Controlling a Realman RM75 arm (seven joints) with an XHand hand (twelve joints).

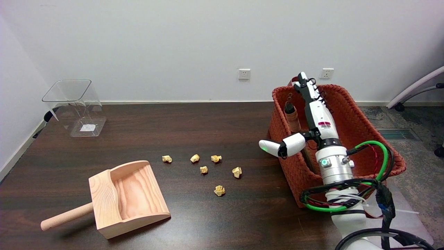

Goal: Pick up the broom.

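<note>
The broom's brown, ribbed wooden handle stands upright inside the orange-red woven basket on the dark counter; its bristles are hidden. The right hand hovers just beside it, fingers extended together, thumb splayed, holding nothing.

You have a plain white wall running across the far side at twelve o'clock, with two sockets, one near the middle and another toward one o'clock. The dark wooden table fills most of your view under even light. At three o'clock lies grey carpet with a floor vent and an office chair's base.
</note>
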